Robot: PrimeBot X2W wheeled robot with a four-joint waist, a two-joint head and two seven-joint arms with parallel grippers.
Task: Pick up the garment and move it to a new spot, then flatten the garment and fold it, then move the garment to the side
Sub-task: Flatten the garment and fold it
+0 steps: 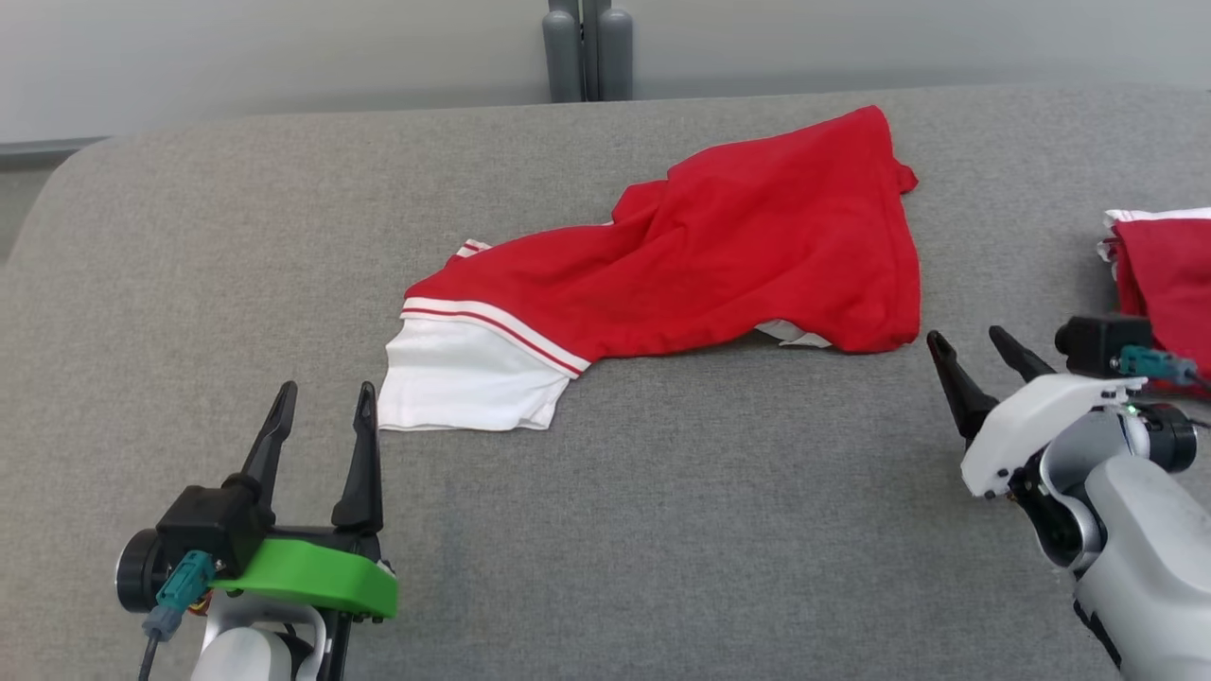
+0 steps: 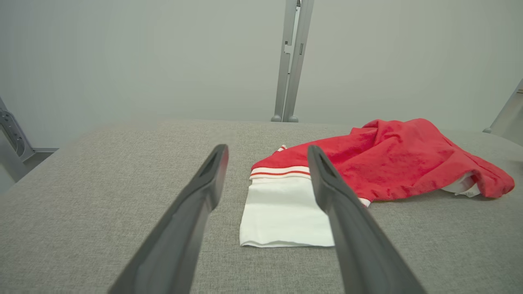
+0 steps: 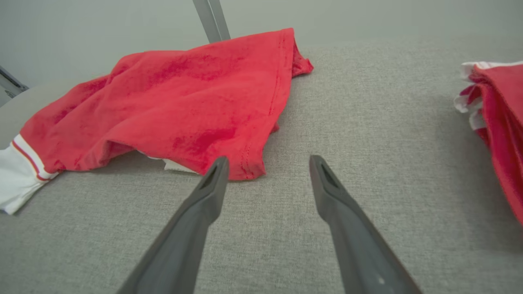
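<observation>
surface: grey fabric top (image 1: 662,530) | right edge: 1 red-and-white cloth pile (image 1: 1168,274) | behind: grey posts (image 1: 563,57)

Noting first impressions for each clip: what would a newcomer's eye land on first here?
A crumpled red and white shirt lies mid-surface on the grey cloth-covered table, its white sleeve toward the robot's left. A second red garment sits at the table's right edge. The left claw and right claw stand open and empty just short of the shirt's near corners.
</observation>
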